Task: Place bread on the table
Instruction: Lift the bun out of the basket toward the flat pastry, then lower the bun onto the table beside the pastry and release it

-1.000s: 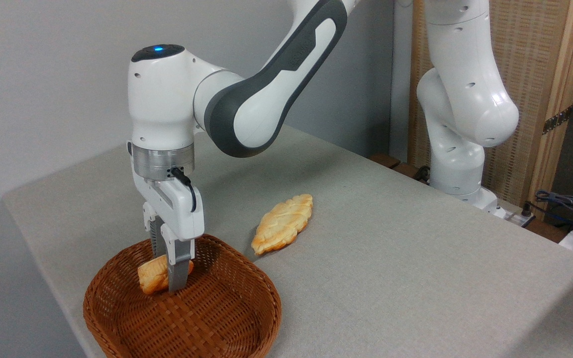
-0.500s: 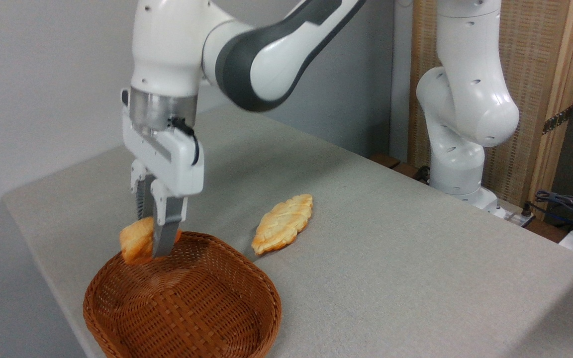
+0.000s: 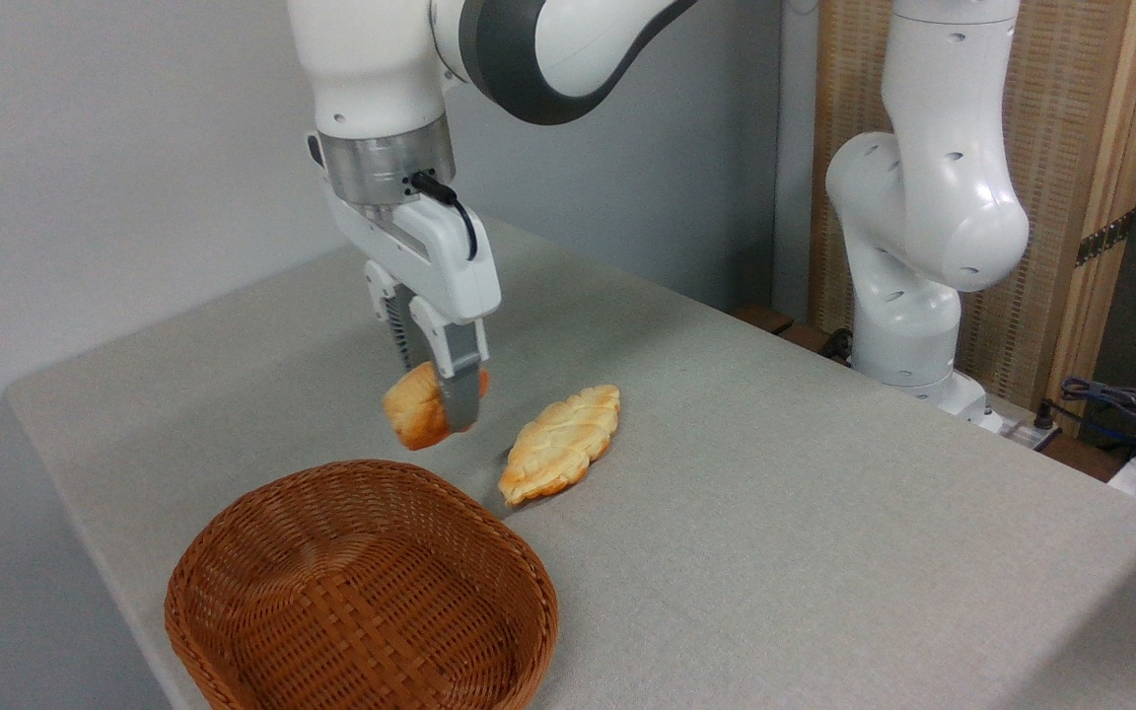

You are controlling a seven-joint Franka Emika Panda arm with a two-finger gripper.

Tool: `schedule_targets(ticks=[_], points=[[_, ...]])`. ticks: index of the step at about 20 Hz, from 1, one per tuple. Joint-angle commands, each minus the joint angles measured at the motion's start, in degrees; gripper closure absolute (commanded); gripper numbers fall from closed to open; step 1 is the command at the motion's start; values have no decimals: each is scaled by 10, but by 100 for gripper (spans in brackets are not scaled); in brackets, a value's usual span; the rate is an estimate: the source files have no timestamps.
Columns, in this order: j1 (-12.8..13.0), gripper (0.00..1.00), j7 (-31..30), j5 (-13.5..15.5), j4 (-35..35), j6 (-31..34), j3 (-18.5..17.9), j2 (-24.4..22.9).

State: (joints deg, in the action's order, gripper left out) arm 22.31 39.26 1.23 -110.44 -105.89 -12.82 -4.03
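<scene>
Golden bun [image 3: 414, 416] pinched in gripper [image 3: 450, 404], hanging above grey bench [image 3: 775, 513] between basket [image 3: 361, 592] and flat pastry [image 3: 560, 442]. Best lowered straight onto bare cloth, clear of both, released only once resting.

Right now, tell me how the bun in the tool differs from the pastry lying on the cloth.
The bread is small, round and thick; the leaf-shaped pastry is longer and flat. The bread hangs in the air, clamped by the tool beyond the basket; the pastry rests on the table, untouched. The pastry's top is ridged, the bread's creased. Both are golden-brown.
</scene>
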Motion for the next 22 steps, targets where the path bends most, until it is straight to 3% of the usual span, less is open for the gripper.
schedule_targets(ticks=[1,5,7,18,22], points=[[19,13,-6,9,-28,30,-2,-1],[34,10,-5,9,-43,32,-2,12],[41,0,-6,8,-43,33,-2,24],[45,0,-6,5,-40,24,-2,28],[45,0,-7,2,-7,21,-1,19]])
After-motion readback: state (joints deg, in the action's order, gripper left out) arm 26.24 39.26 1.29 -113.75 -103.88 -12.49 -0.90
